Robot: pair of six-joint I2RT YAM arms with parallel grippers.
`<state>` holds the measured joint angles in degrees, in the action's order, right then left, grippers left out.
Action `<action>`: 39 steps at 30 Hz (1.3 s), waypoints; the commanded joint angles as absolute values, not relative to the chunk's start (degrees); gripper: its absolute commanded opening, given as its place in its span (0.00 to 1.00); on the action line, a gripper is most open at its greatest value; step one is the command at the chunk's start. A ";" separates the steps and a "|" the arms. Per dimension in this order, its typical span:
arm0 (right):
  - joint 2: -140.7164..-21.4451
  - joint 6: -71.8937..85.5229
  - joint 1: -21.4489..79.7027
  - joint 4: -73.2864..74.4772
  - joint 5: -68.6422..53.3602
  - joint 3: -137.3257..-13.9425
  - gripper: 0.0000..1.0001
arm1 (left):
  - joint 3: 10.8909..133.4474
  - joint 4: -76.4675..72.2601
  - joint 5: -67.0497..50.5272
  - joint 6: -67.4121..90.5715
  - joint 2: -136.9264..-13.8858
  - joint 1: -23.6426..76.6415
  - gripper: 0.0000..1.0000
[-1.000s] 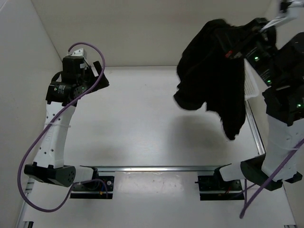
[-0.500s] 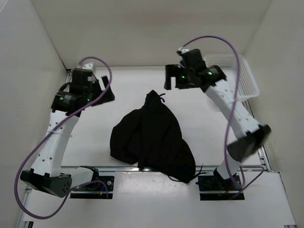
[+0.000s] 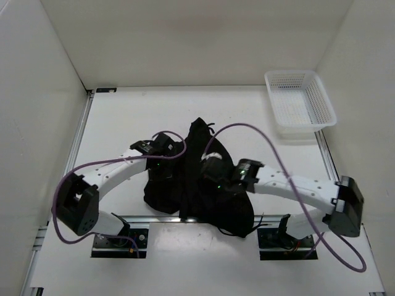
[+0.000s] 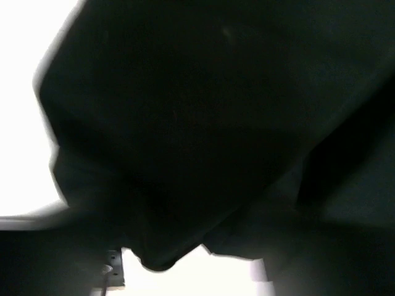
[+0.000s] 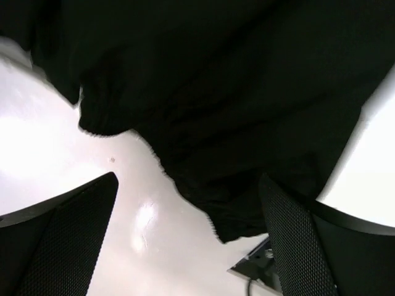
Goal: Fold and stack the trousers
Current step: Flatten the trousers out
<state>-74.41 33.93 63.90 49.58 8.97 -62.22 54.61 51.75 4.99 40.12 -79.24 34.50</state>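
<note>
White counter (image 3: 123,117); black trousers (image 3: 188,191) heaped near its front edge; white mesh basket (image 3: 300,102) in far right corner.

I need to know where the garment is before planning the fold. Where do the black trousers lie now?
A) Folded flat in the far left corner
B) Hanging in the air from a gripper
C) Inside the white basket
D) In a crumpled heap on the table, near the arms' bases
D: in the top view the trousers lie bunched on the table near its front edge, well apart from the white basket in the far right corner.
</note>
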 commanded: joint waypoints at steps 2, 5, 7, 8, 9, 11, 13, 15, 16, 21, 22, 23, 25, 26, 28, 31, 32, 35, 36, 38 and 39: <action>-81.46 39.73 71.53 45.62 14.58 -66.44 1.00 | 55.97 47.02 6.93 43.07 -82.61 35.33 0.11; -87.52 39.20 74.96 40.45 14.59 -69.86 1.00 | 65.19 53.23 13.34 39.12 -83.75 31.39 0.11; -91.99 39.20 75.76 39.29 15.29 -73.03 1.00 | 75.20 56.58 15.55 36.39 -83.76 27.00 0.11; -93.24 39.98 76.28 39.29 16.16 -73.65 0.97 | 78.63 57.99 16.25 35.43 -84.37 25.59 0.11; -94.12 40.60 76.29 38.68 17.04 -73.65 0.92 | 82.06 60.62 16.26 33.85 -84.37 24.18 0.11; -95.44 41.92 76.29 37.71 19.07 -72.87 0.79 | 91.11 62.92 16.26 32.88 -85.08 20.31 0.11; -95.45 43.41 76.29 36.91 20.65 -71.64 0.42 | 97.34 64.07 14.08 31.65 -85.78 17.59 0.11; -95.45 45.08 76.29 38.05 22.05 -70.93 0.08 | 100.36 64.86 12.75 30.94 -86.31 16.35 0.11; -93.62 45.09 76.29 38.67 23.89 -70.41 0.01 | 102.55 65.56 12.22 30.42 -86.31 15.56 0.11; -83.25 44.74 75.67 48.23 32.77 -72.41 0.00 | 105.21 66.09 10.90 29.18 -85.09 13.18 0.11; -81.67 43.69 75.67 50.25 34.44 -74.95 0.00 | 105.81 66.09 10.20 29.18 -85.08 12.49 0.11; -80.08 42.99 75.15 52.27 36.11 -76.36 0.00 | 106.52 66.09 9.59 29.18 -84.56 11.96 0.11; -75.60 41.49 75.15 57.90 40.42 -80.74 0.00 | 108.00 66.62 9.58 28.66 -83.94 11.34 0.11; -73.06 39.48 74.45 58.53 40.43 -81.82 0.00 | 108.02 66.62 9.58 28.65 -83.24 11.34 0.11; -72.16 38.24 74.44 58.01 40.43 -83.49 0.00 | 108.81 66.62 8.44 28.65 -82.62 10.82 0.11; -74.78 37.35 74.44 56.78 36.84 -85.69 0.00 | 109.51 66.62 7.73 28.65 -82.62 10.81 0.11; -77.41 37.35 74.44 55.91 35.96 -85.69 0.00 | 110.03 66.62 7.73 28.65 -83.31 10.81 0.11; -81.54 36.83 74.44 50.90 31.39 -84.39 0.27 | 110.04 64.43 8.96 26.91 -85.68 8.10 0.80; -82.26 36.83 74.44 49.58 30.25 -83.77 0.38 | 110.21 64.34 8.96 26.29 -87.17 6.95 1.00; -84.45 36.30 74.44 46.41 27.69 -83.23 0.74 | 115.20 70.97 6.52 26.28 -94.11 4.58 1.00; -85.42 36.30 74.44 45.80 25.86 -83.23 0.80 | 116.70 72.58 5.98 26.28 -94.91 3.96 1.00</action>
